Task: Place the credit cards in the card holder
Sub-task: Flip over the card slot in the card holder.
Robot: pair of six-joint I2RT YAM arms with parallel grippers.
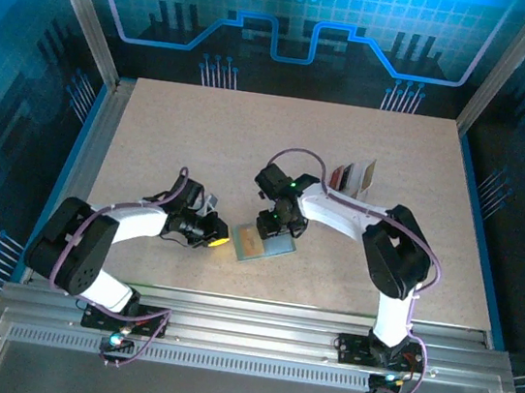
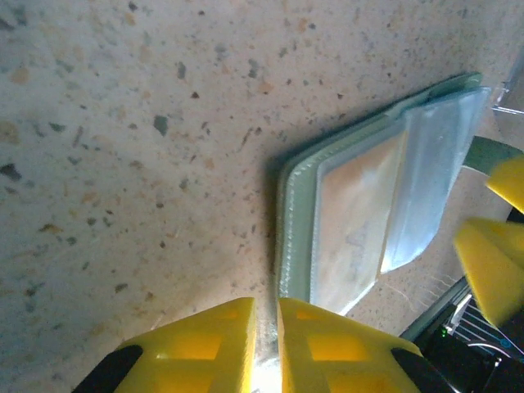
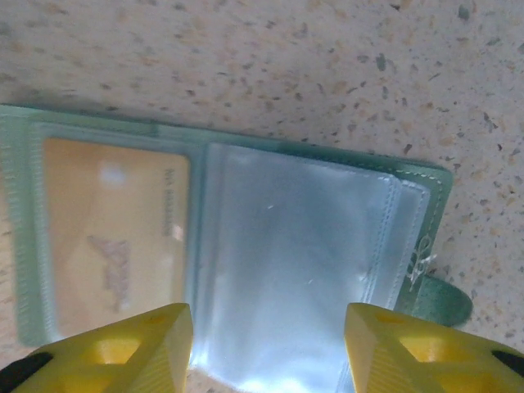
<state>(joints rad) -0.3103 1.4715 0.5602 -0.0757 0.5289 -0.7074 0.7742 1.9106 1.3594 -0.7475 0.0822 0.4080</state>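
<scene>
1. Right gripper [image 3: 266, 348] is closest to the lens. Its yellow fingers [image 3: 123, 348] are spread wide and empty, straddling the near edge of the card holder [image 3: 246, 237].
2. Left gripper [image 2: 265, 319] sits low on the worktop [image 1: 201, 149] just beside the holder's other end, pinched down to a slit. Doesn't look like it's got anything.
3. Card holder lies opened flat near the middle of the worktop, between the two grippers. Its long axis runs roughly left-right in the top view, a bit tilted. The strap [image 3: 442, 299] end points to the robot's right, the filled end toward the left gripper.
4. One tan card [image 3: 115, 237] is already in the pocket at that end. The clear sleeves [image 3: 295, 246] next to it look empty.
5. My read: one card done, more to go. The other cards [image 1: 353, 175] sit in a row well apart, further back on the right.
6. Next move probably needs an edge pinch on one of those thin cards. Then it has to line up with a sleeve mouth while the holder is kept from sliding.
</scene>
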